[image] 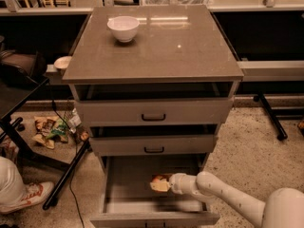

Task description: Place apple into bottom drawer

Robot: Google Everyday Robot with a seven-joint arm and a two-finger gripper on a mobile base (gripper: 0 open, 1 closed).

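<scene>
In bottom drawer: tool with apple

Arm: white, smooth, tubular, with rounded joints, thicker toward the near right.
Gripper: pale yellowish tip on a white cuff, over the open bottom drawer.

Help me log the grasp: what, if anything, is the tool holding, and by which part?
The tool, over the open bottom drawer, holds the apple at its tip, by opposite sides, between the fingers; the exact contact points cannot be told.
</scene>
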